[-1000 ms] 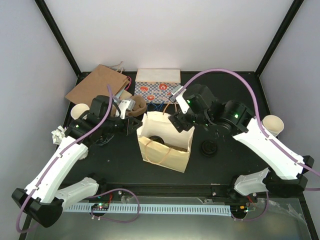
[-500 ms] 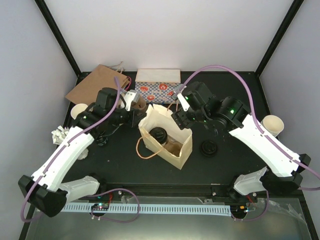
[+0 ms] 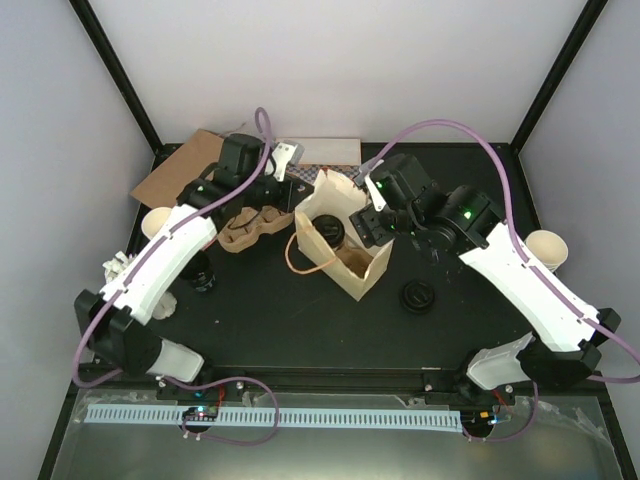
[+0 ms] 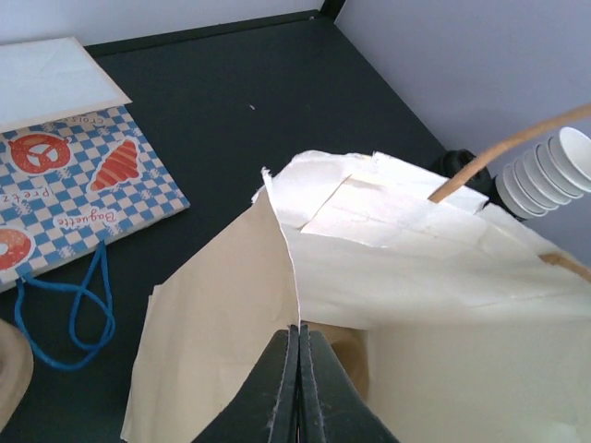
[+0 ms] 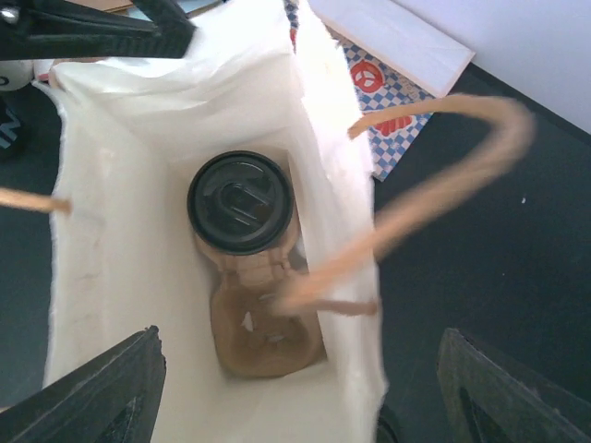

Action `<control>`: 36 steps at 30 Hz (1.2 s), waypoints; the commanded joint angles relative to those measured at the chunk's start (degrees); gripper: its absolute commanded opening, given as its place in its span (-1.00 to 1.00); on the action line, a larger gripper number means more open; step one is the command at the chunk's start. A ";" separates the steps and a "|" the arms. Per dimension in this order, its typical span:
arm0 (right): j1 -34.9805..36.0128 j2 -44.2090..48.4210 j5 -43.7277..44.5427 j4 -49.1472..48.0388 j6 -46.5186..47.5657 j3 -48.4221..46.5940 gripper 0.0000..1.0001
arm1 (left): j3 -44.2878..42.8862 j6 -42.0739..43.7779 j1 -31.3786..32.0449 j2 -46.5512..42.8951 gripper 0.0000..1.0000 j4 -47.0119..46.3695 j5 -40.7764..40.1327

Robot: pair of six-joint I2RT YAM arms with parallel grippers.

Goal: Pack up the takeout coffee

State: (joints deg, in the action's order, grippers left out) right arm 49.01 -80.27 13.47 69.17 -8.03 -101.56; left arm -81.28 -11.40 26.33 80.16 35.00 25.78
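The bag [image 3: 345, 240] had slid back across the counter [image 3: 250, 310] since a second ago. Your left pincer [image 4: 298, 369] clenched its rim; right pincer [image 5: 300, 351] spread wide above. The takeout coffee [image 5: 240, 203] stood inside, in a carrier [image 5: 263, 337].

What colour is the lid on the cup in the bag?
Black lid; right wrist view shows it best.

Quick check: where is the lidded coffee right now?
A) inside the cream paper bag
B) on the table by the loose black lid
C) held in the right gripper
A: the right wrist view shows the takeout coffee standing inside the paper bag, in a cardboard carrier.
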 commanded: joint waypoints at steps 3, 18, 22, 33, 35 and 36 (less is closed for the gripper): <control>-1.16 2.05 6.71 -1.23 -3.44 -0.08 0.70 | -9.04 2.25 0.12 9.07 -0.97 -3.15 2.44; -1.82 9.52 13.27 -2.23 -8.39 7.18 0.75 | -28.56 -2.58 0.13 28.53 -0.97 -4.89 5.76; -1.85 12.01 11.69 -2.21 -10.67 10.85 0.81 | -32.34 -2.49 -0.05 31.96 -0.97 -3.98 4.92; -1.90 20.82 5.91 -6.70 -17.57 23.72 1.00 | -34.83 -1.85 -0.77 30.49 -0.03 -1.24 4.47; -1.87 22.85 5.13 -9.37 -18.84 26.22 1.00 | -34.70 -1.18 -0.80 28.26 0.10 0.78 3.54; -1.87 23.54 3.86 -10.44 -18.69 27.39 1.00 | -34.63 -0.79 -0.84 27.20 0.18 1.98 2.86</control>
State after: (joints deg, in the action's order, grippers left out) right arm 47.48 -60.05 20.95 65.76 -24.18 -77.41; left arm -113.38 -13.63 25.93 112.88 33.10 29.91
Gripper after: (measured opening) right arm 1.000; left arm 0.535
